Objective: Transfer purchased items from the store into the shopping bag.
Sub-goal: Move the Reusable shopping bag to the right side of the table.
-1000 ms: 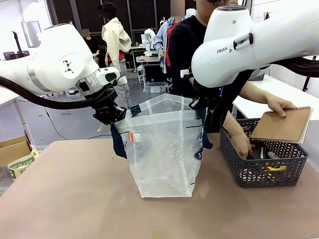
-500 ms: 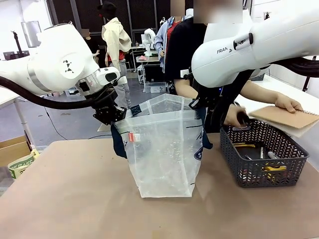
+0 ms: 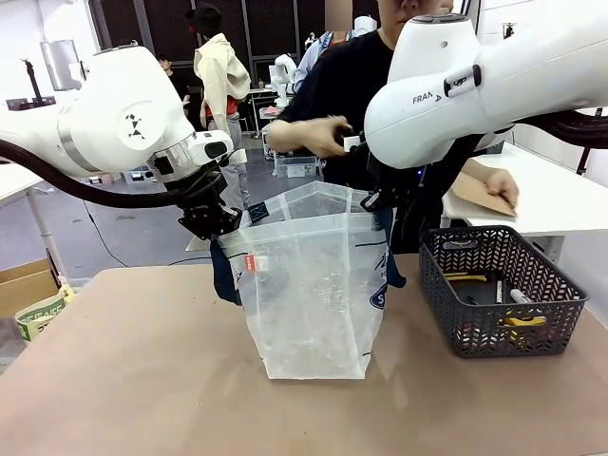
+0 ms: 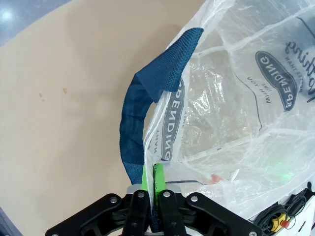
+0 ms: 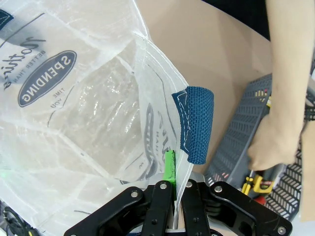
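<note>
Left arm: comes in from the left, wrist bent down toward the table (image 3: 123, 380). The left gripper (image 3: 211, 220) sits at the upper left corner of the shopping bag (image 3: 313, 294). In the left wrist view the left gripper (image 4: 151, 169) has its green pads pressed together on the bag's clear film. The navy handle (image 4: 135, 123) loops out just beside the pinch.

Shopping bag: upright at table centre, mouth held open between the two grippers. Red tag (image 3: 251, 262) on its left side. Contents cannot be made out through the film.

Right arm: reaches in from the right, large white joint above the bag's right side. The right gripper (image 3: 385, 198) is at the bag's upper right corner. In the right wrist view the right gripper (image 5: 173, 172) is clamped on the bag's edge, with the other navy handle (image 5: 197, 123) just above.

Person: one hand (image 3: 328, 136) raised above and behind the bag mouth, closed on something small. The other hand (image 3: 499, 188) rests on a tan-brown spiral notebook over the white side table.

Basket (image 3: 501, 304): dark grey, on the table right of the bag, apart from it. A yellow-marked piece (image 3: 521, 321) lies inside.
</note>
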`<state>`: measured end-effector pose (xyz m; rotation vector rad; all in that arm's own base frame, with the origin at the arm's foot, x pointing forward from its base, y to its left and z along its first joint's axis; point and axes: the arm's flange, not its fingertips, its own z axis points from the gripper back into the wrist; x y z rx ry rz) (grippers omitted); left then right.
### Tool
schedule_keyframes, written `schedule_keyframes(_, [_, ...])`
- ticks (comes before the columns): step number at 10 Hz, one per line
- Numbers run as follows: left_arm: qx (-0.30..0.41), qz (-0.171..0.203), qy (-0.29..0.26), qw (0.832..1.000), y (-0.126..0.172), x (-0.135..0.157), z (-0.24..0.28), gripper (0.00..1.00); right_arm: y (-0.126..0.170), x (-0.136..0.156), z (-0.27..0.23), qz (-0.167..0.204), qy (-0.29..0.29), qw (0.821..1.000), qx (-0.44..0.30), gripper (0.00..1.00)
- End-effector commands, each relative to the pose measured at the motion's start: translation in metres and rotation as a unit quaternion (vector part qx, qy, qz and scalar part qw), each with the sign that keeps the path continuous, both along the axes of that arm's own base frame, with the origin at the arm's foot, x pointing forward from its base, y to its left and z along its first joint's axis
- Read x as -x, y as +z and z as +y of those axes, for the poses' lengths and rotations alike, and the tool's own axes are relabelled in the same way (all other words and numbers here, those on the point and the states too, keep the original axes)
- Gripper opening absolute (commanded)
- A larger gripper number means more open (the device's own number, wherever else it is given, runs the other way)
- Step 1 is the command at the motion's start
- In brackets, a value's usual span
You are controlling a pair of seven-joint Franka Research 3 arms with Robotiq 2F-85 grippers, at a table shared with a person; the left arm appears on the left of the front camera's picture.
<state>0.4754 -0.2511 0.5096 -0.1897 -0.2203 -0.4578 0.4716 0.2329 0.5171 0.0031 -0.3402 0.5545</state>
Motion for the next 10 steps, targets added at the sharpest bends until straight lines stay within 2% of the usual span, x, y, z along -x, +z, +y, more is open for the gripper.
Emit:
schedule_keyframes(1, [-0.017, 0.002, -0.011, 1.0, -0.0005, -0.0051, 0.0016, 0.0, -0.0028, -0.0027, -0.0043, 0.007, 0.006, 1.0, 0.025, 0.0])
schedule_keyframes(10, [-0.003, 0.002, -0.003, 1.0, -0.0004, -0.0017, -0.0013, 0.0, -0.0026, 0.0003, -0.0018, 0.007, 0.0, 1.0, 0.007, 0.0])
